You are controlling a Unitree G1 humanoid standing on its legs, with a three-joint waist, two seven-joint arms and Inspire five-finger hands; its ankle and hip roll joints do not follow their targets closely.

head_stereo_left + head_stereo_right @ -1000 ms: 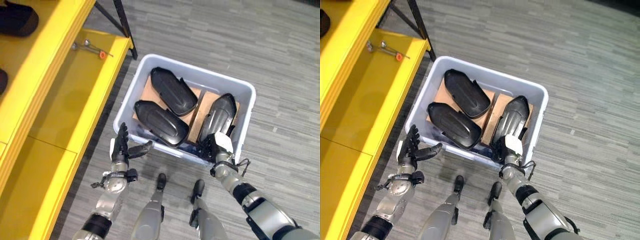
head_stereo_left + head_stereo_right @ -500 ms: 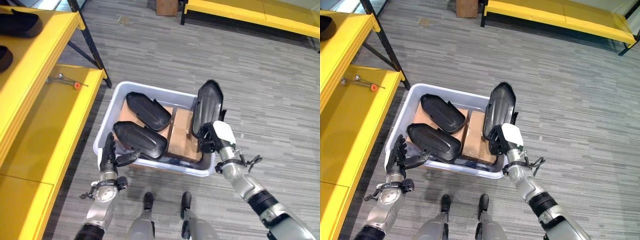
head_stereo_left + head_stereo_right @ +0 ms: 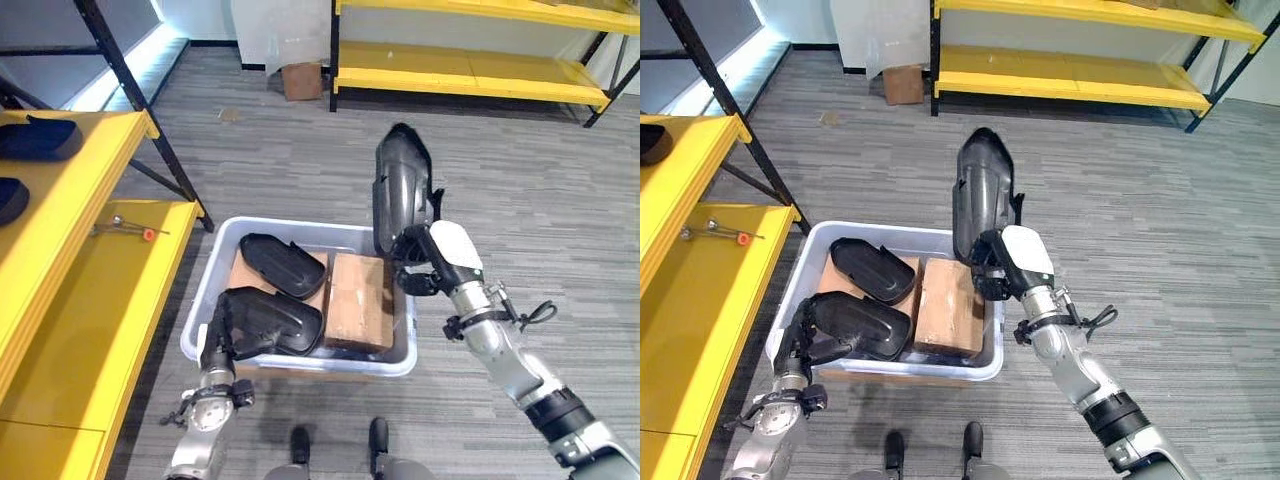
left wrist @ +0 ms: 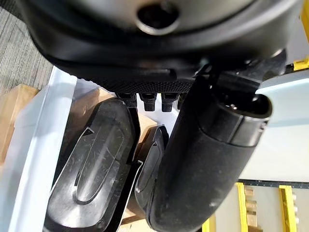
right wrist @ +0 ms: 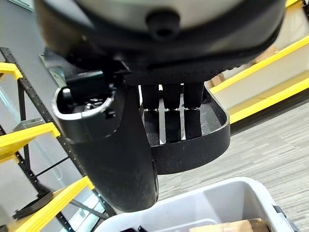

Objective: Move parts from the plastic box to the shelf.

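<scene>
Above the far right corner of the plastic box, your right hand has its fingers and thumb curled round the lower end of a black moulded part, which now stands nearly upright in the air, clear of the rim. A second ago that part lay flat on the right cardboard block inside the box; half a second ago it was only tipping up. So one part is lifted out, and I judge the carry to the yellow shelf on your left is the step ahead.

Your left hand has moved in from outside the near left wall and now hovers open above the nearer black part; its wrist view shows straight fingers and thumb beside the shell, not wrapped round it.

The farther black part lies unmoved. On the shelf, a small tool with an orange tip lies where a part might go.
</scene>
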